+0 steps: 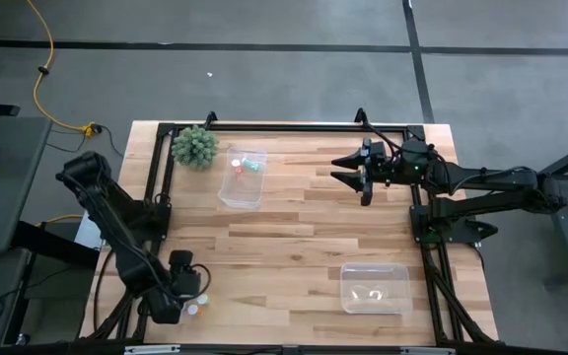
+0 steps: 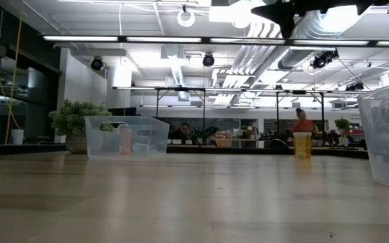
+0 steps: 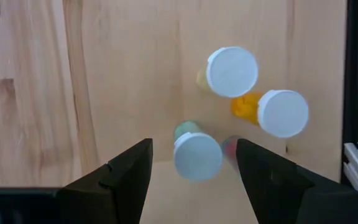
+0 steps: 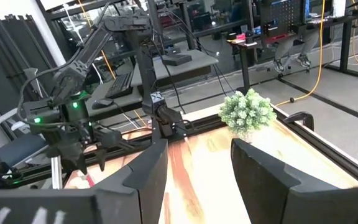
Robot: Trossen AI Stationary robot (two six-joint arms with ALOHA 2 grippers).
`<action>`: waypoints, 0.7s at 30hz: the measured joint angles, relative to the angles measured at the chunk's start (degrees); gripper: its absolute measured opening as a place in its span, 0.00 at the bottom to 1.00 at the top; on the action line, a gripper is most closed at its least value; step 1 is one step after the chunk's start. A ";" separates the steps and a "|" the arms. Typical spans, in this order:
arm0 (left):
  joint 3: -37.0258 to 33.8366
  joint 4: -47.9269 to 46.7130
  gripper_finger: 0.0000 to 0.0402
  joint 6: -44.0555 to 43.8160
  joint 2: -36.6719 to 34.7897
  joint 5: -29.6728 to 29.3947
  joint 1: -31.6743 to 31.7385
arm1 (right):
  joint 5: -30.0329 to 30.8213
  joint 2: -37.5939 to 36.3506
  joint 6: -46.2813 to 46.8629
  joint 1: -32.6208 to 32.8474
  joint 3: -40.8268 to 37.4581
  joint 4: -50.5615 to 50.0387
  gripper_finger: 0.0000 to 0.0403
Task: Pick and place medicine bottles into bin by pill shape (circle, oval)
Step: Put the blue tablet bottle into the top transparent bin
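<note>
Here, white-capped medicine bottles (image 3: 232,71), upright.

Two dark arms are seen in the high view, the left arm (image 1: 116,222) at the lower left of the frame and the right arm (image 1: 481,182) at the right. Both are made of black, boxy parts joined by round joints. Thin black cables are looped along the right arm, and a small green light is lit near its wrist. Each arm is ended by two flat, black, pointed fingers (image 3: 123,180).
</note>
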 joint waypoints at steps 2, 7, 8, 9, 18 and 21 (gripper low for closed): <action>0.00 -0.03 0.55 0.00 0.76 0.00 0.03 | 0.00 0.00 0.74 0.00 0.00 -0.07 0.42; 0.00 -0.02 0.55 0.00 2.15 1.19 0.02 | 0.00 0.00 1.19 0.01 0.00 -0.05 0.42; 0.00 -0.03 0.55 0.01 2.28 1.31 0.02 | 0.00 0.00 1.19 0.01 0.00 -0.05 0.42; 0.00 -0.03 0.55 0.00 2.34 1.32 0.02 | 0.00 0.00 1.19 0.00 0.00 -0.05 0.42; 0.00 -0.19 0.47 0.02 2.39 1.30 0.02 | 0.00 0.00 1.19 0.00 0.00 -0.05 0.42; 0.00 -0.21 0.42 0.86 2.39 1.32 0.02 | 0.00 0.00 1.19 0.01 0.00 -0.05 0.42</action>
